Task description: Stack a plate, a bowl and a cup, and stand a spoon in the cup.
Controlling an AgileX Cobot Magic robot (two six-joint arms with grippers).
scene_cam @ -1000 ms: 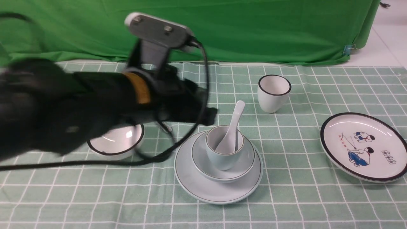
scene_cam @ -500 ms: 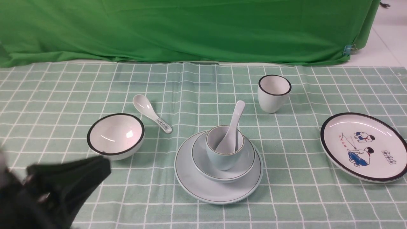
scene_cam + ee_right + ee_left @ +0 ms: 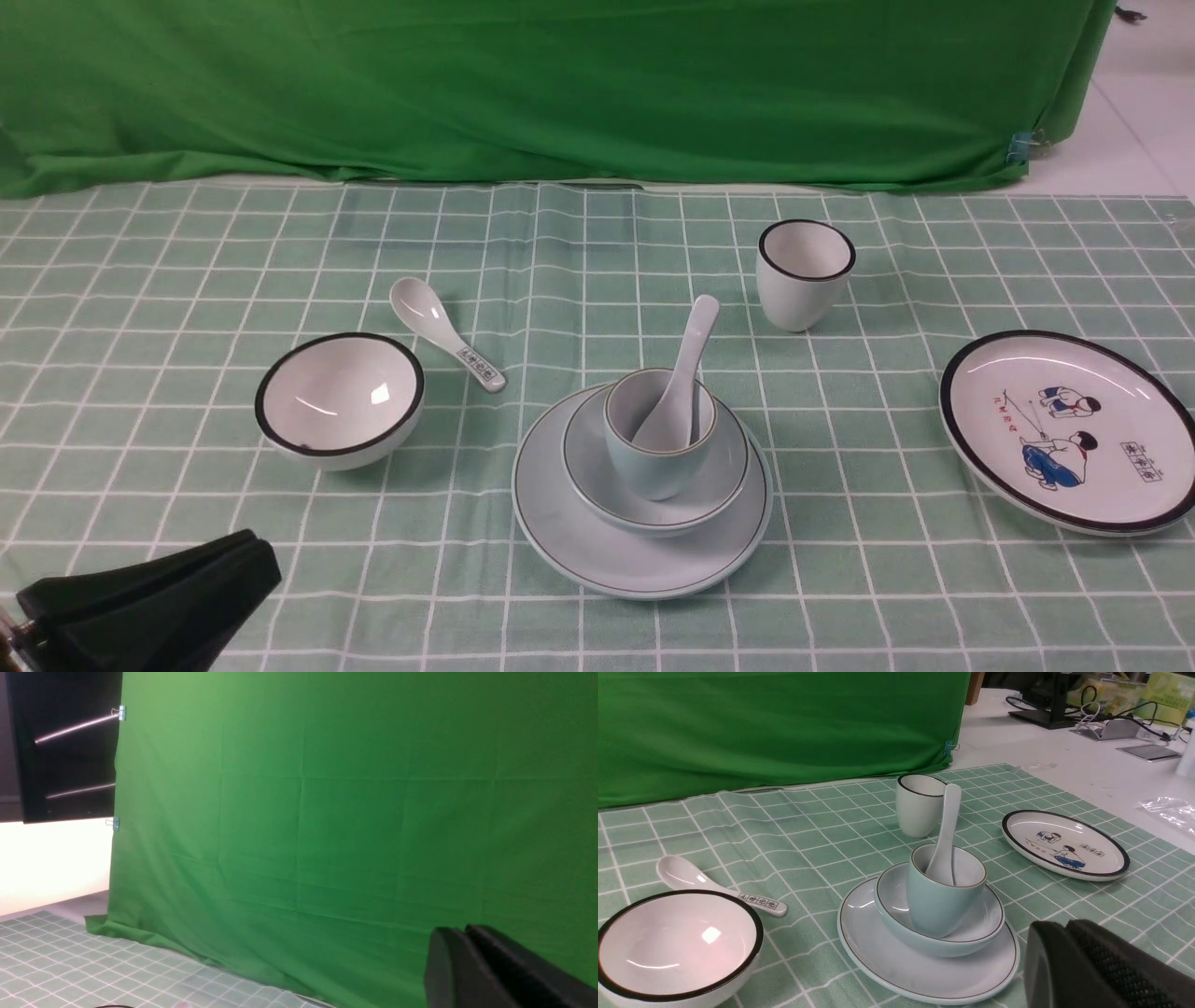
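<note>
The left hand point(image 3: 261, 565) has been drawn back to the near tabletop point(image 3: 840, 607) edge, closed and empty; the right hand point(image 3: 448, 947) is closed too. The spoon point(image 3: 691, 355) is left standing in the cup point(image 3: 644, 467), on the bowl point(image 3: 724, 476), on the plate point(image 3: 579, 546): the task is judged done

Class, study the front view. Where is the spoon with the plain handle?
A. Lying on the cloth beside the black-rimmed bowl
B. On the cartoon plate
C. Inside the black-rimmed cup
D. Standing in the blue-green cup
D: the spoon has its scoop down inside the cup and its handle leans out over the rim. The cup sits in the bowl on the plate.
</note>
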